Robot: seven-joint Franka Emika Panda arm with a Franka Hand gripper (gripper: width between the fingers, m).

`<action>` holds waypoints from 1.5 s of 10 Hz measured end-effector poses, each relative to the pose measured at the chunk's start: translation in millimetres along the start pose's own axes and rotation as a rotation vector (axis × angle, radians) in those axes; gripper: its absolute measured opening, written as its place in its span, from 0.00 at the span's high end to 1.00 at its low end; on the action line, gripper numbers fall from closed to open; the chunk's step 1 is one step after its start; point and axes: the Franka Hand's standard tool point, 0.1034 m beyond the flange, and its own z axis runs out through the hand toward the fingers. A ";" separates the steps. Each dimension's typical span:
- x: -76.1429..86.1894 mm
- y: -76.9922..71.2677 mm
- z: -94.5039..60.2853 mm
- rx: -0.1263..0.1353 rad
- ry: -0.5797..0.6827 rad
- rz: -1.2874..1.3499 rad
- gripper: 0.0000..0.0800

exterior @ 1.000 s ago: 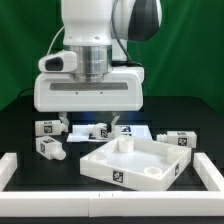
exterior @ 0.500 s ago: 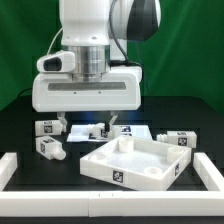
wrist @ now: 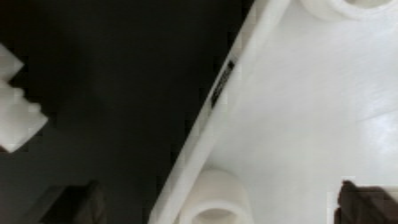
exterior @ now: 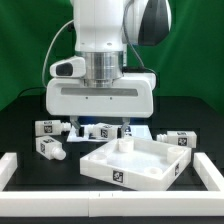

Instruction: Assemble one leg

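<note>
Black counter is stretching out under a green backdrop, with white rails bordering its edges. I am seeing the claw hanging low over the left edge of the square white panel, fingers spread wide and pinching nothing. One leg is standing at the exterior view's left, a second leg is resting just in front of it, and a third leg is sitting at the exterior view's right. The arm's white body is blocking the counter behind it.
</note>
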 end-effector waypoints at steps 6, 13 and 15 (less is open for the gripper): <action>-14.1 3.3 37.1 -0.003 -0.018 0.041 0.19; -15.8 2.7 40.3 -0.005 -0.016 0.037 0.91; -14.9 2.4 40.1 -0.004 -0.015 0.032 0.93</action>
